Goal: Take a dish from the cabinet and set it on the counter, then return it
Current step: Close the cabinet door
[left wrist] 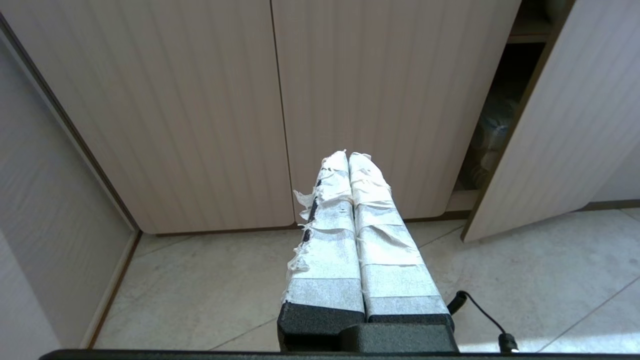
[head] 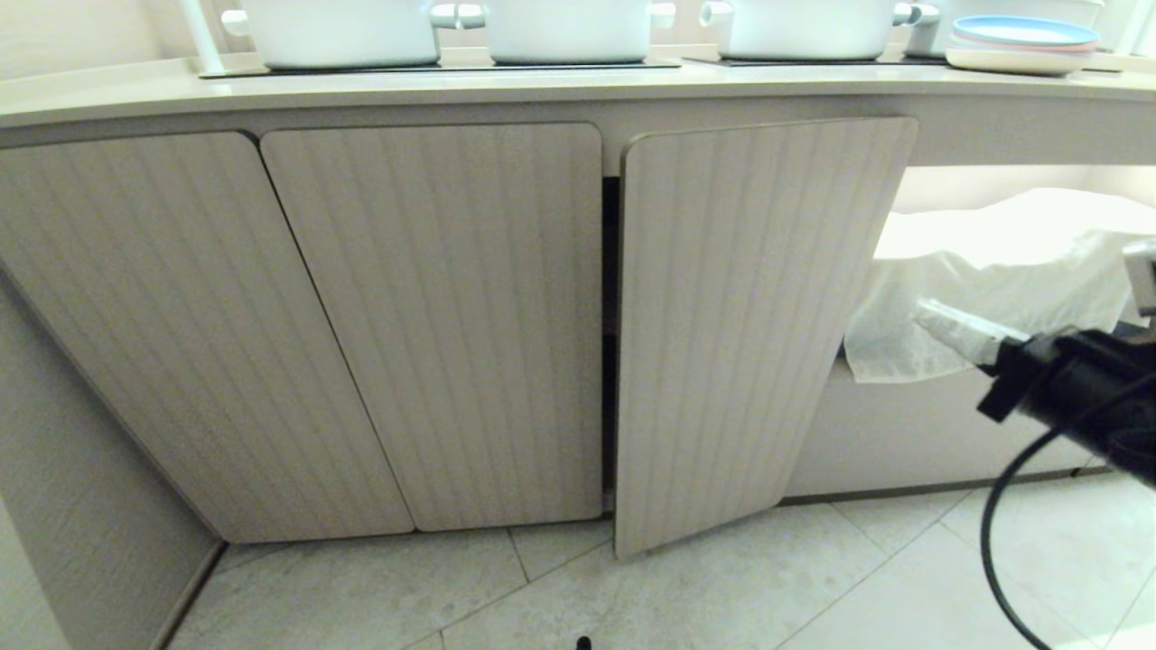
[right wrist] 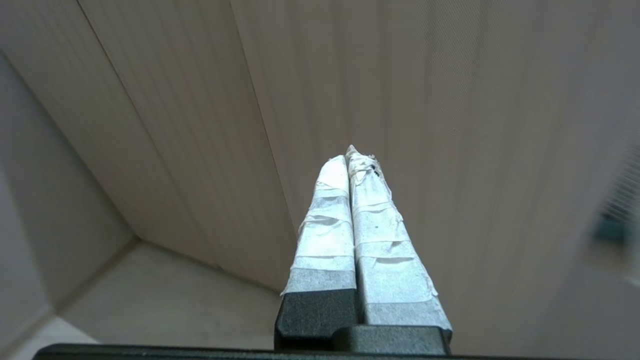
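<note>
The cabinet door (head: 759, 334), beige and fluted, stands ajar with a dark gap (head: 610, 334) along its left edge. In the left wrist view the door (left wrist: 560, 125) hangs open and the dim inside of the cabinet (left wrist: 492, 130) shows beside it. The dish is hidden. The cream counter (head: 542, 88) runs along the top. My right gripper (head: 930, 318) is shut and empty, to the right of the ajar door at mid height; it points at the fluted panel (right wrist: 450, 125). Its taped fingers (right wrist: 370, 220) are pressed together. My left gripper (left wrist: 347, 156) is shut and empty, low over the floor before the closed doors.
Four white pots (head: 343, 32) (head: 569, 32) (head: 808, 27) stand on the counter, and stacked pale blue and cream plates (head: 1025, 41) lie at its right end. A white cloth (head: 993, 271) hangs right of the door. Two closed fluted doors (head: 433, 325) fill the left. A black cable (head: 989, 542) loops under my right arm.
</note>
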